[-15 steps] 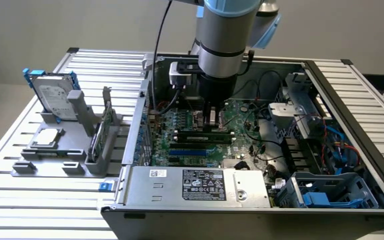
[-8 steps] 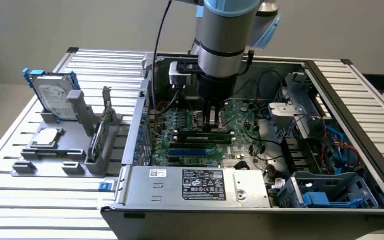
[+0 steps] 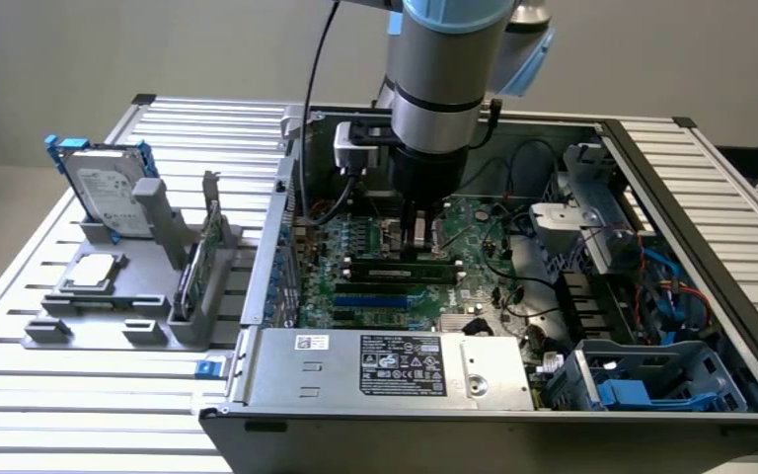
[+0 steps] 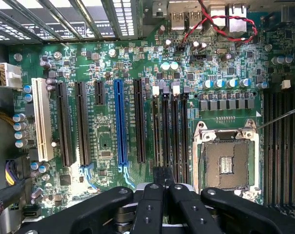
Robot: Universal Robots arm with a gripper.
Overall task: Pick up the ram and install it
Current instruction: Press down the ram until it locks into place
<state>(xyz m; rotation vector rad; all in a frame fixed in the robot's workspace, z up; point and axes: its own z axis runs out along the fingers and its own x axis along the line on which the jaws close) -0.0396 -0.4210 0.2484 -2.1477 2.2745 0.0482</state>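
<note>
Inside the open computer case (image 3: pixel 616 148), my gripper (image 3: pixel 416 245) reaches straight down onto the green motherboard (image 3: pixel 352 242). The ram (image 3: pixel 401 269), a long dark stick with black chips, stands on edge on the board directly under the fingertips, at the memory slots. In the wrist view the black fingers (image 4: pixel 148 204) are closed tight together over the row of black memory slots (image 4: pixel 175 131) beside the CPU socket (image 4: pixel 226 163), and the ram (image 4: pixel 162 171) shows edge-on as a thin dark strip below the tips. The gripper is shut on nothing.
At the exterior view's left, a grey fixture (image 3: pixel 83 296) holds a silver hard drive with blue rails (image 3: pixel 106 188) and an upright card with a metal bracket (image 3: pixel 208 247). The power supply (image 3: pixel 393 365), cables (image 3: pixel 537 286) and blue drive cage (image 3: pixel 655 380) crowd the case. Expansion slots (image 4: pixel 119 122) lie alongside the memory slots.
</note>
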